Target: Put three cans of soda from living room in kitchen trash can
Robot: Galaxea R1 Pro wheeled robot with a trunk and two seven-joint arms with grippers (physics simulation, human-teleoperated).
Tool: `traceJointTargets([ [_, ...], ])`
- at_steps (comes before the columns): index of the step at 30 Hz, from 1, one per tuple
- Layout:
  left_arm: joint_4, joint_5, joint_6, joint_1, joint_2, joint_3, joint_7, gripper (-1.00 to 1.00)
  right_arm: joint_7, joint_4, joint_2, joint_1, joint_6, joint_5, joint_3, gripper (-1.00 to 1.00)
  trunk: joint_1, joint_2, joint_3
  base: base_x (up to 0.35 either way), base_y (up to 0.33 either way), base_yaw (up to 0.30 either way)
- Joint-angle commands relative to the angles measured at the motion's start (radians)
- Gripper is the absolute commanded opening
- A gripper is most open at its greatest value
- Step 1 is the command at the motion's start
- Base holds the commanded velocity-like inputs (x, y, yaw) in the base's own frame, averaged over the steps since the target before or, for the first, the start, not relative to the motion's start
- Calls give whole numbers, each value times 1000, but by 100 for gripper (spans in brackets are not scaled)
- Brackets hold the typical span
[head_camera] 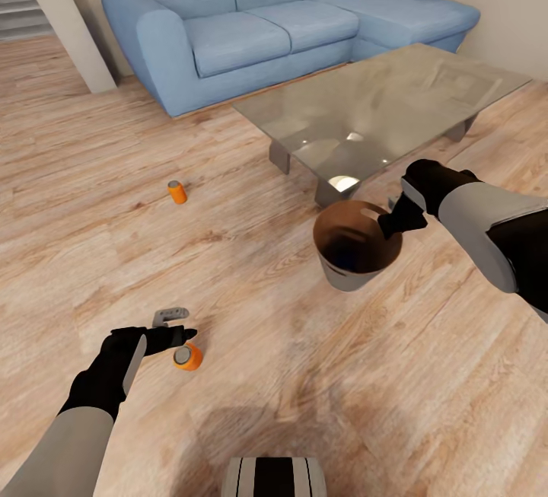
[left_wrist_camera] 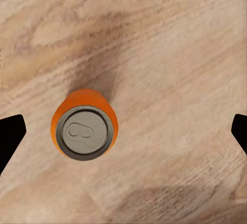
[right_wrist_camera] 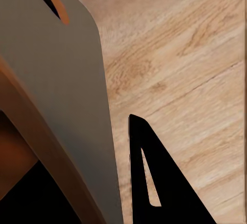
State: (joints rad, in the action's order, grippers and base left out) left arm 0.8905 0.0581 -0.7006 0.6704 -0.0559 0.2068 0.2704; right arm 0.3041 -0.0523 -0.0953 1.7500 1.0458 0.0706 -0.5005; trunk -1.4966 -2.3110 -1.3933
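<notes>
One can of soda (head_camera: 187, 357) stands upright on the wood floor under my left gripper (head_camera: 175, 328), which is open. In the left wrist view the orange can (left_wrist_camera: 85, 130) with its grey top sits between the widely spread fingertips (left_wrist_camera: 10, 136), nearer one of them and touching neither. A second can of soda (head_camera: 177, 192) stands farther off on the floor, toward the sofa. My right gripper (head_camera: 394, 217) is shut on the rim of the tash can (head_camera: 356, 246), pale grey outside and brown inside. Its wall (right_wrist_camera: 62, 80) is close in the right wrist view, with one finger (right_wrist_camera: 154, 183) outside it.
A glass coffee table (head_camera: 380, 101) stands just beyond the bin, with a blue corner sofa (head_camera: 251, 25) behind it. A white pillar (head_camera: 68, 25) and stairs (head_camera: 19, 2) are at the far left. Open wood floor lies between the two cans.
</notes>
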Motion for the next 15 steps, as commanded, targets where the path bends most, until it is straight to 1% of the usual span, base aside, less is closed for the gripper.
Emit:
traceJointTargets([
  [1, 0, 0, 0, 0, 0, 0, 0, 100, 1, 0, 1, 0, 1, 11, 10, -100, 0, 0, 0, 0, 82, 0],
  [6, 1, 0, -1, 0, 0, -1, 1, 100, 1, 0, 1, 0, 1, 11, 10, -100, 0, 0, 0, 0, 188, 0],
  [14, 2, -1, 0, -1, 1, 0, 0, 100, 1, 0, -7, 0, 1, 11, 8, -100, 0, 0, 0, 0, 35, 0],
  [15, 2, -1, 0, -1, 1, 0, -1, 100, 1, 0, -8, 0, 1, 11, 7, -100, -4, -7, -3, 0, 7, 0],
])
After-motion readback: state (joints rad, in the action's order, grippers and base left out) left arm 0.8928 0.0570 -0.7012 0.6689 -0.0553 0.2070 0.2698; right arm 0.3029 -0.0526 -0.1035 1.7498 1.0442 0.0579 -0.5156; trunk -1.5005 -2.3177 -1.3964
